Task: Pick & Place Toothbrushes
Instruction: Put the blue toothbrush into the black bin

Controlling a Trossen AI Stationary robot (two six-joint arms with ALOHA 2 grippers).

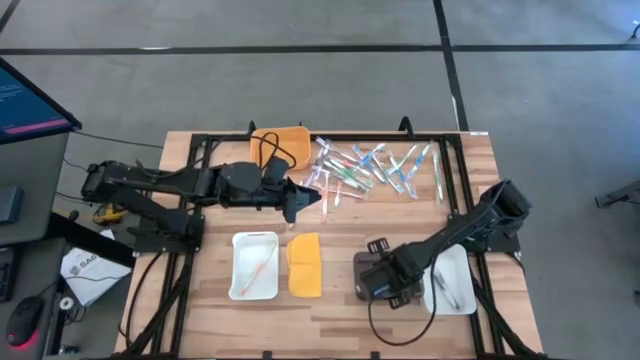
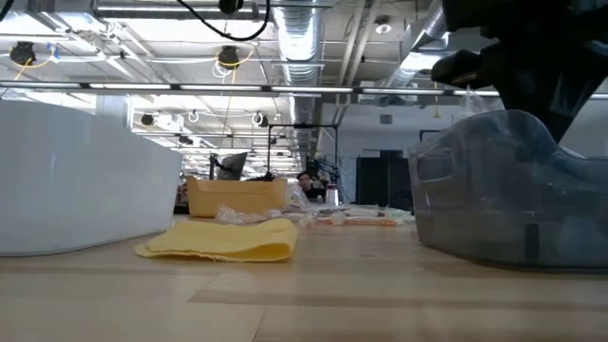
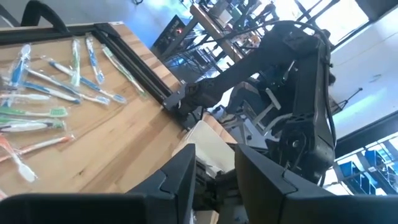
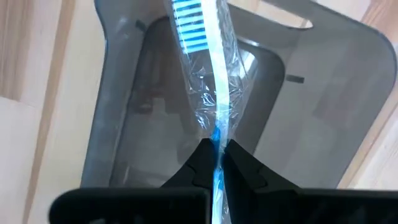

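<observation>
The right gripper (image 4: 214, 163) is pinched tight on a blue toothbrush (image 4: 208, 59) sealed in clear wrap, holding it by the handle with the bristle head pointing away, directly over a smoky grey tray (image 4: 311, 124). In the high view that gripper (image 1: 385, 283) sits over the grey tray (image 1: 372, 262) at the near right of the table (image 1: 340, 305), just left of a white tray (image 1: 455, 290) holding a few brushes.

The rest of the toothbrushes (image 1: 365, 168) lie scattered in a loose pile at the far centre-right of the table, pink, green, blue and clear ones mixed.

The left gripper (image 1: 305, 200) hovers at the left edge of that pile, its fingers (image 3: 180, 180) standing partly apart with nothing visibly between them.

Nearer on the left, a second white tray (image 1: 255, 265) holds one pinkish brush, with a folded yellow-orange cloth (image 1: 305, 265) beside it on its right. An orange container (image 1: 280, 143) stands at the far edge, left of the pile
</observation>
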